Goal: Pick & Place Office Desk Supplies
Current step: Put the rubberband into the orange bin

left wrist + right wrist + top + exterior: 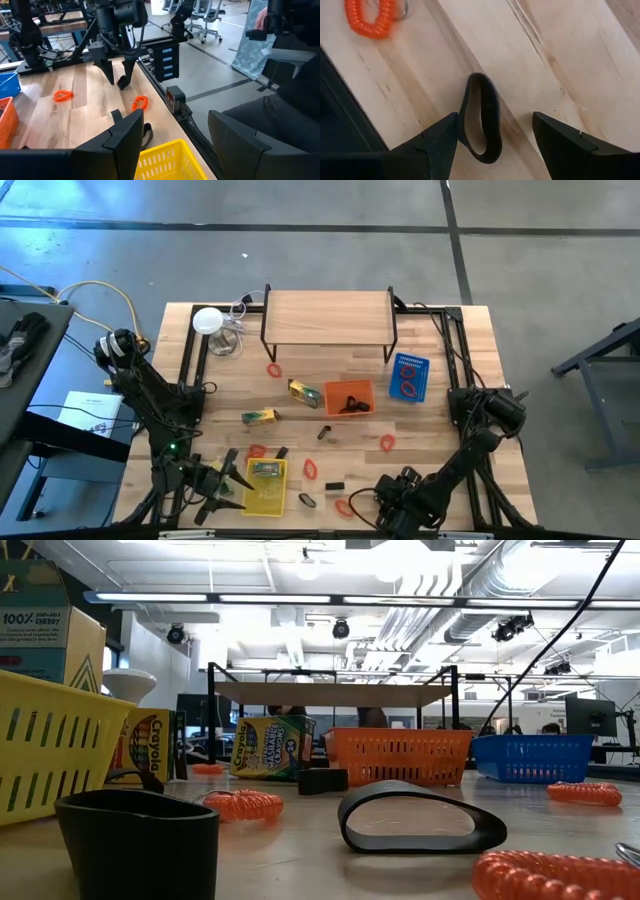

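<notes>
Right gripper [385, 498]: low at the near edge of the table [440, 430], right of centre, fingers spread and holding nothing.
Black loop [481, 118]: a dark band lying flat on the wood just ahead of the right gripper, between its two fingers [563, 138] in the wrist view, untouched; in the low view it is out of sight.
Orange coil, near [370, 19]: a coiled ring just beyond the black loop, near the table's front edge [344, 507].
Left gripper [222, 485]: near left, beside the yellow basket, fingers spread, empty.
Yellow basket [266, 498]: near left, with a yellow-green crayon pack [264, 470] lying in it.
Loose coils: one just right of the yellow basket [311, 468], one further right in mid-table [387, 443].
Black clip [334, 485]: small, on the wood between the yellow basket and the right gripper.
Crayon packs, mid-table: one left of centre [260, 417], one just left of the orange basket [304, 392].
Orange basket [349, 387]: centre, dark items inside.
Blue basket [409, 364]: right of the orange one, red coils inside.
Wooden shelf [328, 318]: far centre, on black legs.
White disc [207, 321]: far left, beside the shelf.
</notes>
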`<state>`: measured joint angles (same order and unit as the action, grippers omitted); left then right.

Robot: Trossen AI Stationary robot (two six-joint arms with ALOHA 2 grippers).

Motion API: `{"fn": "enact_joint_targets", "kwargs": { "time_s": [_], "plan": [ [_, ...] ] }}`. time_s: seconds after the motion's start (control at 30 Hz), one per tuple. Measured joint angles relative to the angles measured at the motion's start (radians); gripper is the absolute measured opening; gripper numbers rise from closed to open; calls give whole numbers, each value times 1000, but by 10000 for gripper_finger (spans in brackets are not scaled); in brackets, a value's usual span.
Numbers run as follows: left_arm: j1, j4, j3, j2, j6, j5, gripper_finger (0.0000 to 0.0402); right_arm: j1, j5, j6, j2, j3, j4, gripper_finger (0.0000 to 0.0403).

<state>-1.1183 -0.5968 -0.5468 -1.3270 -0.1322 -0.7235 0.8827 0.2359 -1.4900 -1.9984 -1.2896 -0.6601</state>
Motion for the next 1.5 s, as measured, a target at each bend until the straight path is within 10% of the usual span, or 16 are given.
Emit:
{"fn": "enact_joint_targets", "kwargs": {
  "time_s": [0.23,0.53,1.13,1.5],
  "plan": [
    [1,0,0,0,0,0,213,0,-12,2,2,28,28,207],
    [1,-1,0,0,1,-1,213,-13,-47,13,-1,27,12,13],
    [32,-2,0,0,3,-4,213,-217,437,506,58,-178,-269,3],
    [37,-2,0,-1,2,-3,213,-581,371,577,63,-178,-279,7]
  ]
}}
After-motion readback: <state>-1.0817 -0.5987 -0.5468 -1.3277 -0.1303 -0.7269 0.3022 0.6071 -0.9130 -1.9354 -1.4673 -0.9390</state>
